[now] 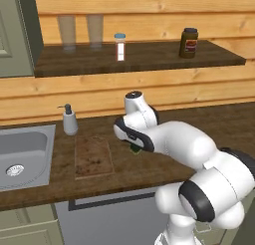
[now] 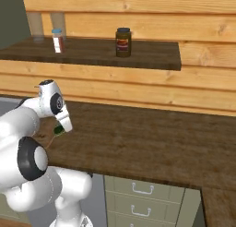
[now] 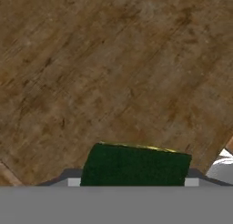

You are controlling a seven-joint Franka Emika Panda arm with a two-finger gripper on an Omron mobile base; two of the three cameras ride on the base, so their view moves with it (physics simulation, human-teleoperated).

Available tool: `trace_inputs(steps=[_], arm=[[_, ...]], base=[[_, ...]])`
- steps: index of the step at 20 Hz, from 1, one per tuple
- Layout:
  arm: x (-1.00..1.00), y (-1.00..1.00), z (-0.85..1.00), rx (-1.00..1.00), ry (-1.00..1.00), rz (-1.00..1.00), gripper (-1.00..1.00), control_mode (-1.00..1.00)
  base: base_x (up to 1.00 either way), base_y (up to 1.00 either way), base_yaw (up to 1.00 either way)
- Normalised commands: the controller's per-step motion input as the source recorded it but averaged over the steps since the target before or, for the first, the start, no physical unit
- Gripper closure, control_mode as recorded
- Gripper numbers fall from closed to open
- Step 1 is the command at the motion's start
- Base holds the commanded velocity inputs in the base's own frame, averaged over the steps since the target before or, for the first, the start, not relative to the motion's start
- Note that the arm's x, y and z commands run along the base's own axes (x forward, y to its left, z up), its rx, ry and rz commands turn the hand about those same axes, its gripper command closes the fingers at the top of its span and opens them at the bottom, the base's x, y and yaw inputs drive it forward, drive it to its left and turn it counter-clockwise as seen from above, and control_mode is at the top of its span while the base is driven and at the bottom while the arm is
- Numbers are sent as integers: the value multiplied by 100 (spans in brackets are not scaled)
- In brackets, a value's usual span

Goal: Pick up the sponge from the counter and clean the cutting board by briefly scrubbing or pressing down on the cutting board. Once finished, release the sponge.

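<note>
We see the gripper (image 3: 133, 181) clamped on the sponge (image 3: 135, 166) — dark green face toward the hand camera, a thin yellow edge along its far side; its long axis runs across the span between the two fingers. In the left base view the sponge (image 1: 135, 149) hangs over the counter (image 1: 149, 164), just right of the cutting board (image 1: 92, 157) — whether it touches the wood we cannot tell.

Dark green sponge (image 3: 135, 166) off counter (image 1: 199, 124), right of mottled brown cutting board (image 1: 92, 156) lying flat.
</note>
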Motion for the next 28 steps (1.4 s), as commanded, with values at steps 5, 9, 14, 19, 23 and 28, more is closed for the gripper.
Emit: trace_inputs(steps=[5,9,14,19,23,28], arm=[[44,20,-6,-8,2,-34,100,-100],[67,0,1,0,8,-5,100,-100],[33,16,0,-6,3,-1,100,-100],[35,40,-18,-11,-8,-2,100,-100],[47,27,-13,-2,0,0,100,-100],[39,27,-7,-3,0,0,100,-100]], base=[[0,0,0],[0,0,0],[0,0,0],[0,0,0],[0,0,0],[0,0,0]])
